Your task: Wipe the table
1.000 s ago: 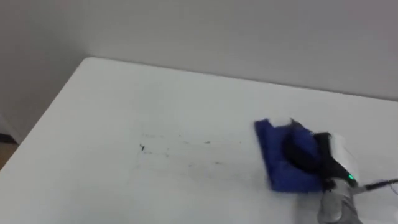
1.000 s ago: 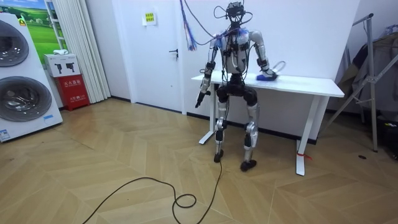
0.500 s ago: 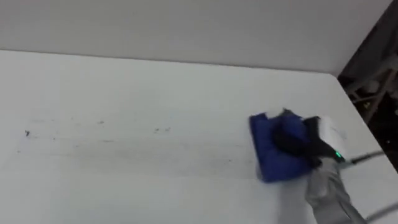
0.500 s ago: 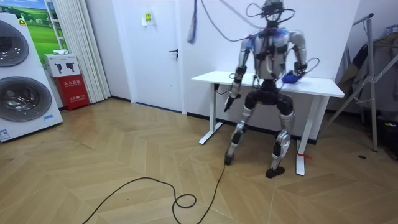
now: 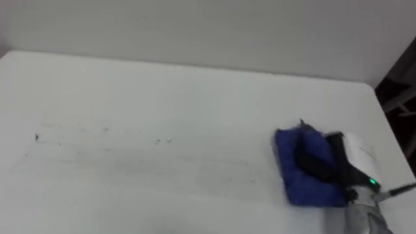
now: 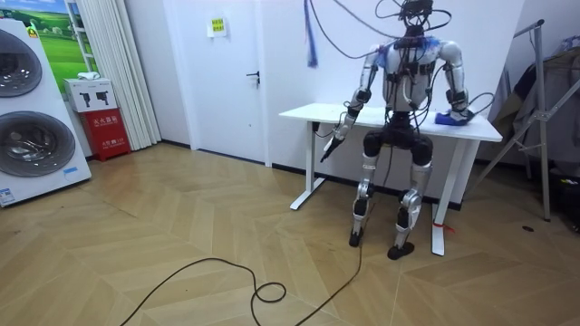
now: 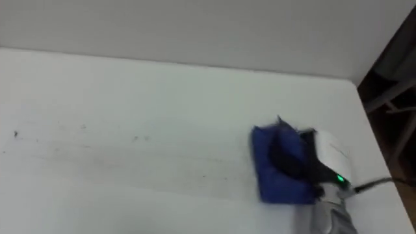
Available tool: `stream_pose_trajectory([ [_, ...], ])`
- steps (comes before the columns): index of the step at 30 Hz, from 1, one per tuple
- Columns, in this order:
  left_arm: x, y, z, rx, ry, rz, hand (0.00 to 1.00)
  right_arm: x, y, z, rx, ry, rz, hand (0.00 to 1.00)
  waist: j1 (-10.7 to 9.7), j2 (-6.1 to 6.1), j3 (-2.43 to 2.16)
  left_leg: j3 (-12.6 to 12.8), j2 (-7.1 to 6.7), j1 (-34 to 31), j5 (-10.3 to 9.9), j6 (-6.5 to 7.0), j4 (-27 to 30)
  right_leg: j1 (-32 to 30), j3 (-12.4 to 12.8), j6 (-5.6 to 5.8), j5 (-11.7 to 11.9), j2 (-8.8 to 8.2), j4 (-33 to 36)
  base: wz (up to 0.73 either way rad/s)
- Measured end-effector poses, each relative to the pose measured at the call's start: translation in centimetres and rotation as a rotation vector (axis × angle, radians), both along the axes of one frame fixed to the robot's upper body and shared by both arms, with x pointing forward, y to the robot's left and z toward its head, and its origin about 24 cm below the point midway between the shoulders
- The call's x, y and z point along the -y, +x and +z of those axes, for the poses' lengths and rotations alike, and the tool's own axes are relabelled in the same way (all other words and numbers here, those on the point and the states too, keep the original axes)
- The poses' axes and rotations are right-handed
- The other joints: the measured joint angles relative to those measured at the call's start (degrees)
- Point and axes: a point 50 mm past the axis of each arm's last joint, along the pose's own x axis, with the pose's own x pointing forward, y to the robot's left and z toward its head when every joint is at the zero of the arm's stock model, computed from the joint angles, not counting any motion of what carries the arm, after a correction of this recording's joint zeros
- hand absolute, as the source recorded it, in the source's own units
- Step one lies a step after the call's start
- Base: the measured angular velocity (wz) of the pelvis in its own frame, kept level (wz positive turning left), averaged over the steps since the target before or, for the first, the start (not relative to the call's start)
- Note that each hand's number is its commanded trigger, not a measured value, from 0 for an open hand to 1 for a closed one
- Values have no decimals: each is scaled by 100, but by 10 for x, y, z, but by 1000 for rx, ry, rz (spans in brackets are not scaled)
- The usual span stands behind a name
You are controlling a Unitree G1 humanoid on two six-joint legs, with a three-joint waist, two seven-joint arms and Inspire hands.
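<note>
Right hand (image 5: 325, 166): forearm enters from near right, fingers flat on cloth (image 5: 289, 183), table's (image 5: 162, 97) right end. Left hand (image 6: 333, 148): lowered, off table.

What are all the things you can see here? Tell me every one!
Table: one, white, in front of the robot.
Cloth: one, blue, on the table near its right end.
Marks: several, faint dark, on the table left of the cloth.
Washing machines: two, white, stacked at the room view's left.
Box: one, red, beside the washing machines.
Door: one, white, back wall.
Right hand: on the cloth.
Left hand: hanging beside the table.
</note>
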Motion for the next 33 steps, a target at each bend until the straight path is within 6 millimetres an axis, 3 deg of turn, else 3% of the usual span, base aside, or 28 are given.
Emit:
stream_pose_trajectory([
  [3,1,11,1,24,5,-50,0,5,-10,-7,-35,55,-84,100,1,-114,-3,45,-29,159,-116,28,68,170,87,130,1,-5,-69,-7],
  [5,7,15,-2,17,-9,-76,0,0,-1,-5,-41,75,-98,100,62,-121,-1,79,-36,150,-123,41,94,149,161,139,54,-2,-82,-22],
  [7,14,22,-5,16,-13,-102,0,-8,12,-2,-59,81,-70,100,264,-119,0,217,-11,157,-125,45,96,62,302,116,86,15,-60,-37],
  [10,21,27,-8,4,-24,-120,0,-58,63,12,-50,125,144,100,598,-134,38,401,64,69,-104,13,78,-169,533,28,156,108,-52,-40],
  [11,25,30,-10,3,-32,-128,0,-84,87,26,-24,113,270,100,705,-120,93,363,64,43,-97,4,69,-213,556,-3,171,141,-58,-14],
  [13,31,33,-11,6,-48,-131,0,-127,113,47,37,122,444,100,865,-104,161,317,74,3,-87,-14,47,-244,549,-55,178,164,-69,9],
  [14,34,35,-12,8,-56,-144,0,-146,125,59,72,136,527,100,983,-97,166,243,67,-40,-73,5,38,-236,525,-77,180,170,-92,44],
  [17,36,30,-13,-4,-77,-143,0,-162,140,77,127,148,614,100,1146,-87,183,14,-9,-79,-43,42,35,-163,444,-48,165,155,-237,47],
  [20,40,13,-14,-33,-90,-122,0,-151,134,66,95,129,592,100,1087,-84,231,-137,-113,-149,-20,96,35,-118,405,20,205,81,-282,22],
  [22,37,4,-13,-48,-84,-105,0,-136,113,38,-5,128,537,100,968,-100,248,-196,-141,-143,-26,117,53,-58,391,41,201,58,-286,24],
  [23,36,-1,-13,-55,-84,-94,0,-123,93,25,1,150,482,100,816,-73,255,-218,-156,-140,-46,138,58,8,402,78,176,36,-272,17],
  [25,34,-12,-13,-74,-82,-69,0,-103,67,13,-1,147,422,100,633,-35,197,-219,-182,-31,-96,160,77,124,457,135,137,19,-278,8],
  [27,28,-16,-11,-70,-68,-48,0,-66,32,1,-20,135,273,100,399,-2,85,-246,-233,94,-144,171,108,258,506,281,45,-8,-348,5],
  [30,20,-18,-7,-59,-43,-24,0,-33,1,-5,-17,106,95,100,171,43,45,-211,-259,263,-160,194,91,366,603,297,69,-19,-350,-14],
  [33,13,-10,-4,-31,-19,-37,0,-19,-8,-6,-28,97,40,100,40,45,35,-116,-244,319,-161,195,73,363,726,271,115,-3,-347,-19],
])
